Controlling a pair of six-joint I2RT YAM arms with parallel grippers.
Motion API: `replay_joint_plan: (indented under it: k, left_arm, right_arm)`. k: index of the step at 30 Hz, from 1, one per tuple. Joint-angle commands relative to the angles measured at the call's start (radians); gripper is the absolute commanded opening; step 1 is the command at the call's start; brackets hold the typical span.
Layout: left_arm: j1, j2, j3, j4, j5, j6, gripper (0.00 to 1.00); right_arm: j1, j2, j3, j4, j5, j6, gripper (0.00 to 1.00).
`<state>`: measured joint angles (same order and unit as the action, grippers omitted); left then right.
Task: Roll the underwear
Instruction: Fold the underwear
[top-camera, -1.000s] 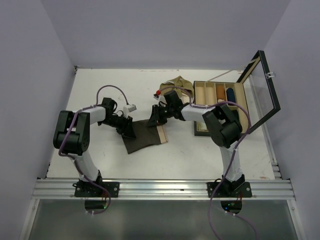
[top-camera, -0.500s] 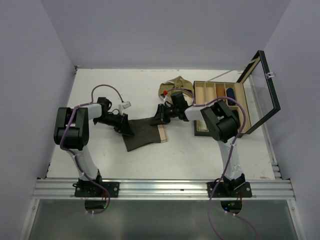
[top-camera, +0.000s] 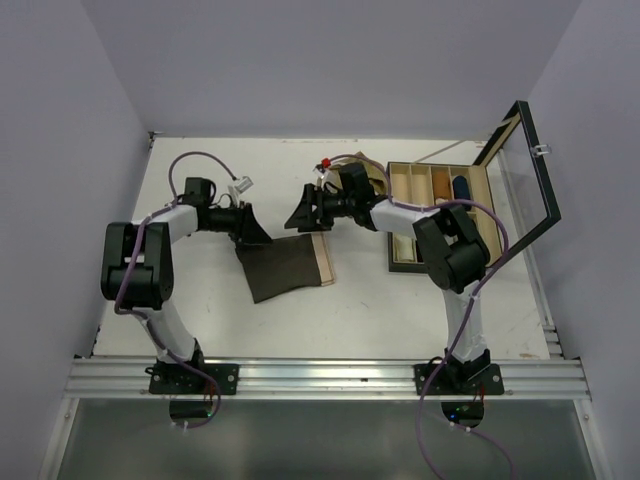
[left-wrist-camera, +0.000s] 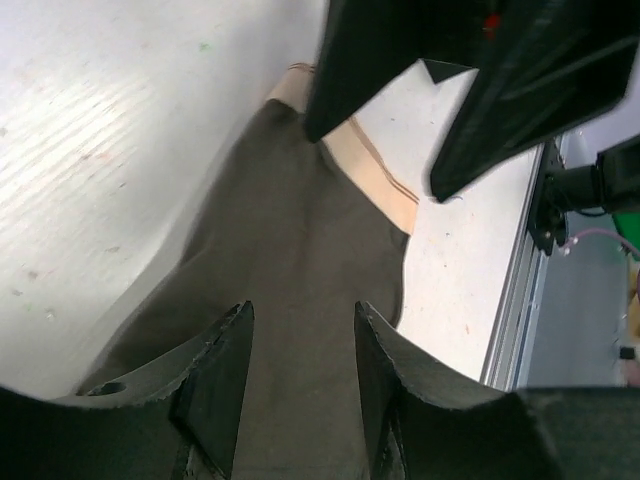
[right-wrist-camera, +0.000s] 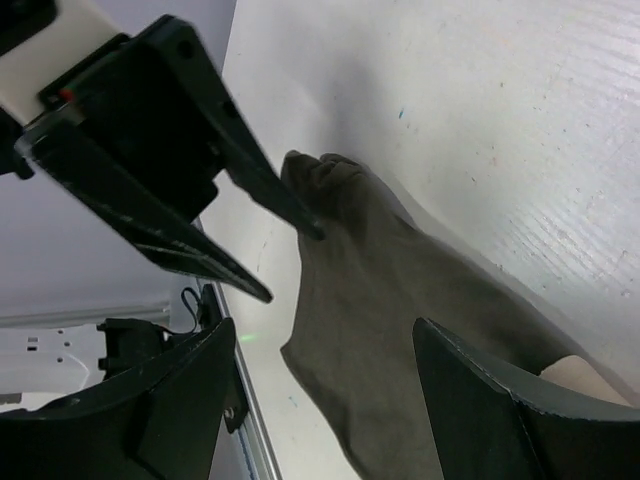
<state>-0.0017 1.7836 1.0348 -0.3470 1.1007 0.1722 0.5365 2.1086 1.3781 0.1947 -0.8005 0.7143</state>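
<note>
- Both grippers had let go of the dark brown underwear (top-camera: 287, 267) and drawn back toward the far side since a second before.
- It lay flat near the middle of the worktop (top-camera: 380, 310), with its beige waistband (top-camera: 323, 262) along the right edge.
- At the cloth's far left corner hung the left gripper (top-camera: 250, 232), jaws apart with nothing between them.
- Just beyond the far right corner hovered the right gripper (top-camera: 300, 218), jaws spread wide and empty.
- Farther right sat a wooden case (top-camera: 418, 185), its framed lid (top-camera: 525, 180) raised.
</note>
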Motion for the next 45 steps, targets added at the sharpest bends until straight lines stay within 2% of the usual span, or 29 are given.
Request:
replay_joint_plan:
  k: [1, 7, 10, 14, 21, 26, 29, 32, 39, 45]
  left_arm:
    - [0.043, 0.091, -0.027, 0.150, 0.008, -0.112, 0.50]
    - [0.144, 0.256, -0.039, 0.166, -0.036, -0.113, 0.53]
    - [0.164, 0.258, -0.038, 0.146, -0.036, -0.102, 0.57]
    - [0.164, 0.208, -0.029, 0.105, -0.016, -0.041, 0.57]
    - [0.164, 0.013, 0.025, -0.130, 0.037, 0.185, 0.57]
    - [0.141, -0.069, 0.018, -0.205, 0.060, 0.231, 0.57]
    - [0.112, -0.070, -0.013, -0.201, 0.064, 0.233, 0.56]
    - [0.086, -0.029, -0.045, -0.167, 0.062, 0.216, 0.55]
    - [0.111, 0.143, -0.070, -0.087, -0.016, 0.145, 0.51]
    - [0.144, 0.168, -0.050, -0.082, -0.070, 0.134, 0.51]
  right_arm:
    - [-0.001, 0.030, -0.004, -0.015, 0.018, -0.015, 0.76]
    - [-0.041, 0.152, -0.025, 0.005, 0.052, -0.039, 0.75]
    - [-0.044, 0.179, -0.017, -0.035, 0.066, -0.087, 0.74]
    - [-0.044, 0.163, 0.007, -0.057, 0.064, -0.095, 0.73]
    - [-0.035, -0.005, 0.122, -0.155, -0.020, -0.110, 0.73]
    - [0.022, -0.108, 0.096, -0.242, -0.045, -0.121, 0.73]
    - [0.045, -0.134, 0.000, -0.206, -0.054, -0.075, 0.73]
    - [0.051, -0.110, -0.117, -0.097, -0.078, -0.024, 0.73]
    - [0.048, 0.037, -0.160, -0.074, -0.072, -0.076, 0.73]
    - [0.049, 0.080, -0.205, 0.046, -0.063, 0.025, 0.71]
